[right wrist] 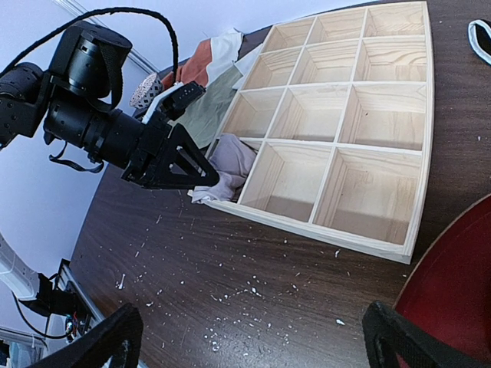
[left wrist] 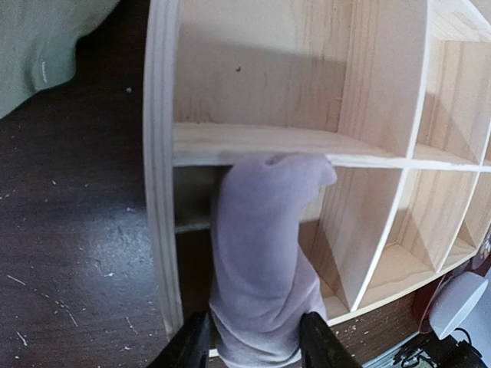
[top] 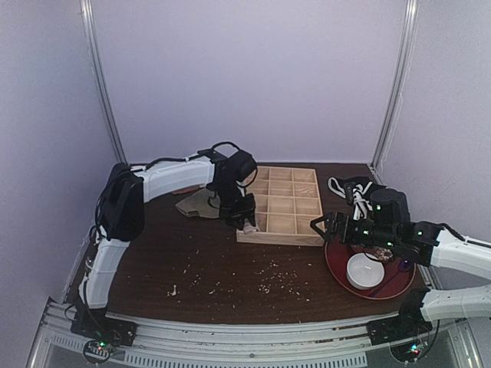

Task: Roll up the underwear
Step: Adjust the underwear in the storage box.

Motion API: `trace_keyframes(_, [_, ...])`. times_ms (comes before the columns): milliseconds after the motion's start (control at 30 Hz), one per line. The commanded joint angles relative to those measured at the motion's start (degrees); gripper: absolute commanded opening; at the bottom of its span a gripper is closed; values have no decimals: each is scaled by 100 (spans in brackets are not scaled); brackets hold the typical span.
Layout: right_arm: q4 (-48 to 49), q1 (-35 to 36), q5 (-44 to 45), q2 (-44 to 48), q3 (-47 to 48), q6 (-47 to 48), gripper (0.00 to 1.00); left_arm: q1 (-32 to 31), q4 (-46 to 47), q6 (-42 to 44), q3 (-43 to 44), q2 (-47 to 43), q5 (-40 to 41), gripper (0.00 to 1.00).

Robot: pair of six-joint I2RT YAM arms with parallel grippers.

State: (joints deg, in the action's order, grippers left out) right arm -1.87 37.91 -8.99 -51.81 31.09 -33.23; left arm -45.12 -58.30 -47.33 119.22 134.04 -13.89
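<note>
The underwear is a mauve-pink roll standing in the near-left compartment of the wooden tray. It leans over the tray's front rim. My left gripper reaches down over that corner, its fingers partly closed on either side of the roll and squeezing the cloth. From above, the roll shows just under the left gripper. The right wrist view shows the underwear in the same corner. My right gripper hovers wide open and empty over bare table, near the tray's front-right corner.
An olive-green cloth lies left of the tray, with an orange-red and white cloth behind it. A red plate holding a white bowl sits under my right arm. Crumbs dot the dark table.
</note>
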Motion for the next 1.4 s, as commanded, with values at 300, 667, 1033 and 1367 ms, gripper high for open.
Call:
trace_keyframes(300, [105, -39, 29, 51, -137, 1, 100, -29, 357, -193, -57, -9, -130, 14])
trace_keyframes(667, [86, -38, 34, 69, -178, -27, 100, -202, 319, -59, 159, 369, 19, 0])
trace_keyframes(1033, [52, -37, 18, 40, -133, -13, 100, -261, 402, 69, 10, 759, -39, 0])
trace_keyframes(1367, [33, -38, 12, -5, -65, 31, 100, -261, 320, 55, -108, 318, 34, 25])
